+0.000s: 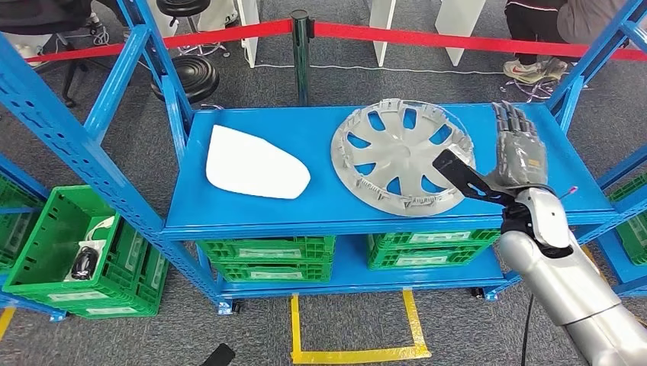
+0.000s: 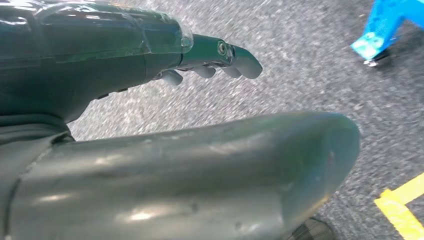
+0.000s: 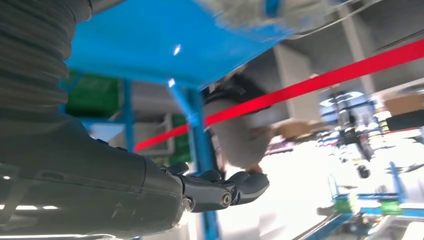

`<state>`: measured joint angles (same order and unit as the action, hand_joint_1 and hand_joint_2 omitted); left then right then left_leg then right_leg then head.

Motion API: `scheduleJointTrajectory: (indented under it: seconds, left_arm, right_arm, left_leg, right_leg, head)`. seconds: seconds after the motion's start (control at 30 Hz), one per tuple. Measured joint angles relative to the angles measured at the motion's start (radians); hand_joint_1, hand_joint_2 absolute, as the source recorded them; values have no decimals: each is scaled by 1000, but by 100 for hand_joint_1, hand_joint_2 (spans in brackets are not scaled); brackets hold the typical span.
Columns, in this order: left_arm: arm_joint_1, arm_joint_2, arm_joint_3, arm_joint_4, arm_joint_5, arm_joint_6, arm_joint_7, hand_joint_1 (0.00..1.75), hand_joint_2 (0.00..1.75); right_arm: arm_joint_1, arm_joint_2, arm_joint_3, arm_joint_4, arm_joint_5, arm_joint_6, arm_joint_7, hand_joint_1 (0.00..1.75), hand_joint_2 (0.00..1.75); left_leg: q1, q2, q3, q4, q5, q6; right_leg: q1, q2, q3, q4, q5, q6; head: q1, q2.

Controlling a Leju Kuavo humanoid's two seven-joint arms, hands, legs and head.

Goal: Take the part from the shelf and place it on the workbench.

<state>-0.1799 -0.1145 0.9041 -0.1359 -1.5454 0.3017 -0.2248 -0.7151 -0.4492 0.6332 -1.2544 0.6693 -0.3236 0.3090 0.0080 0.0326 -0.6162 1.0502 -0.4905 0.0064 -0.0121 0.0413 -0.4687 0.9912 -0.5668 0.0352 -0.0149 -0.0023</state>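
Currently, the right hand (image 1: 517, 152) is being held above the top board of the blue shelf (image 1: 320, 217), just beside the right edge of the silver wheel cover (image 1: 400, 156). Its fingers (image 1: 513, 118) are being kept straight and apart, pointing away from the robot, and nothing is being gripped in them. The black thumb is being stretched out over the near right rim of the wheel cover; whether it is actually touching the rim cannot be told from the head view. The wheel cover is lying flat on the right half of the top board. A white curved panel (image 1: 255, 164) is lying flat on the left half, well apart from the wheel cover.

The left hand (image 2: 210, 62) is being seen in the left wrist view above grey carpet, with its fingers curled slightly and nothing being held in them. Green crates (image 1: 267, 259) are being stored on the lower level of the shelf, and a red barrier tape (image 1: 458, 40) is being stretched behind it.
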Motion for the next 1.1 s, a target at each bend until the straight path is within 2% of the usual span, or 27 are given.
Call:
scheduleJointTrajectory:
  seconds: [0.2, 0.33, 0.43, 0.77, 1.1]
  left_arm:
    - [-40, 3, -12, -4, -22, -30, 5, 0, 0]
    - [-50, 11, -31, -8, -22, -39, 19, 0, 0]
    - [-50, 25, -41, -10, -20, -41, 21, 0, 0]
    - [-27, 86, -45, -10, 17, -35, -3, 0, 0]
    - [-17, 110, -45, -10, 35, -32, -18, 0, 0]
  right_arm:
    - [-72, 106, 51, 65, -60, 127, -25, 0, 175]
    - [-86, 161, 89, 151, -71, 128, -73, 0, 175]
    - [-79, 182, 109, 212, -94, 113, -105, 0, 175]
    - [0, 180, 133, 350, -149, 58, -157, 0, 175]
    - [22, 170, 136, 399, -150, 57, -156, 0, 175]
  left_leg:
    - [0, -5, 0, 0, 0, 0]
    - [0, -12, 0, 0, 1, 0]
    - [0, -20, -1, 0, 1, 0]
    - [0, -37, -3, 0, 2, -1]
    - [1, -42, -1, 0, 3, -2]
  right_leg:
    - [0, -2, 0, 0, 0, 0]
    - [0, -5, 0, 0, 0, 0]
    - [0, -12, 1, 0, -1, -1]
    - [-1, -23, 3, -2, -3, -2]
    - [-1, -24, 3, -2, -4, -2]
  head:
    - [0, 0]
    - [0, 0]
    - [0, 0]
    - [0, 0]
    - [0, 0]
